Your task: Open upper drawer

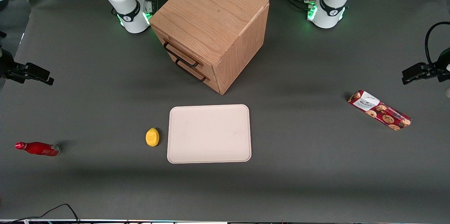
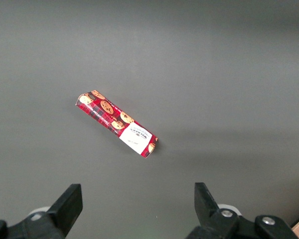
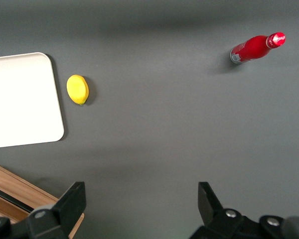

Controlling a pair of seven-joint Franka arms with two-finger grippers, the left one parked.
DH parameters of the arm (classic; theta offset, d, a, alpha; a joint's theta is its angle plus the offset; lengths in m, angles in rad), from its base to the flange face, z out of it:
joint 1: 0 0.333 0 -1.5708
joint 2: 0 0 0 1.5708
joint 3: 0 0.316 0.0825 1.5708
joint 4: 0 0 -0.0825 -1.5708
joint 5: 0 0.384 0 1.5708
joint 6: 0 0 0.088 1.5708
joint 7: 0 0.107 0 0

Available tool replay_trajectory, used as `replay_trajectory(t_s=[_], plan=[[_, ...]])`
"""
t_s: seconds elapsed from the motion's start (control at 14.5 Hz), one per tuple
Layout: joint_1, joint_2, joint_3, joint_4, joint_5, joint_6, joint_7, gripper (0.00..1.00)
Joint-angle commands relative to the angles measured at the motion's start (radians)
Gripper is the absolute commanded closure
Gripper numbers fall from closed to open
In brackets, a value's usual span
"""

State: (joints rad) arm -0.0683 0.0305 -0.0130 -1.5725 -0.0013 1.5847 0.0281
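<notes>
Front view: an oak cabinet (image 1: 214, 27) stands on the grey desk (image 1: 316, 167), turned at an angle so that its drawer face looks toward the working arm's end. The upper drawer (image 1: 177, 50) sits flush in the cabinet, pushed fully in, its thin black bar handle (image 1: 180, 55) just above the matching handle of the lower drawer (image 1: 191, 70). Nearer the front camera than the cabinet lies a pale rectangular tray (image 1: 209, 133), flat on the desk, with a yellow lemon (image 1: 152, 136) just beside it, apart from its rim. A red bottle (image 1: 38, 148) lies on its side well apart toward the working arm's end of the desk, and a red cookie packet (image 1: 379, 110) lies toward the parked arm's end.

Right wrist view: the hand (image 3: 142, 201) hangs high above the desk with its two black fingers (image 3: 74, 199) spread wide, released and holding nothing. Below it show the lemon (image 3: 77, 89), the rounded corner of the tray (image 3: 25, 99), the bottle (image 3: 256, 47) and an edge of the cabinet (image 3: 20, 191), none touched by the fingers. The hand is well apart from the upper drawer's handle.
</notes>
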Motion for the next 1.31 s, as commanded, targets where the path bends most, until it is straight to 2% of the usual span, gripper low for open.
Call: replay_trajectory(t_s=[0.0,0.48,0.55,0.76,0.9,1.03,1.1,1.24], plan=[[-0.005,0.002,0.002,0.006,0.02,-0.02,0.019,0.0],[0.002,-0.01,0.007,-0.004,0.02,-0.02,-0.005,0.0],[0.002,-0.017,0.028,-0.018,0.02,-0.02,-0.026,0.0],[-0.004,-0.024,0.103,-0.046,0.02,-0.019,-0.109,0.0],[-0.01,-0.024,0.189,-0.067,0.02,-0.003,-0.164,0.0],[-0.054,-0.024,0.296,-0.093,0.021,0.036,-0.198,0.0],[-0.079,-0.024,0.351,-0.109,0.035,0.053,-0.214,0.0],[-0.085,-0.024,0.409,-0.139,0.076,0.092,-0.223,0.0]])
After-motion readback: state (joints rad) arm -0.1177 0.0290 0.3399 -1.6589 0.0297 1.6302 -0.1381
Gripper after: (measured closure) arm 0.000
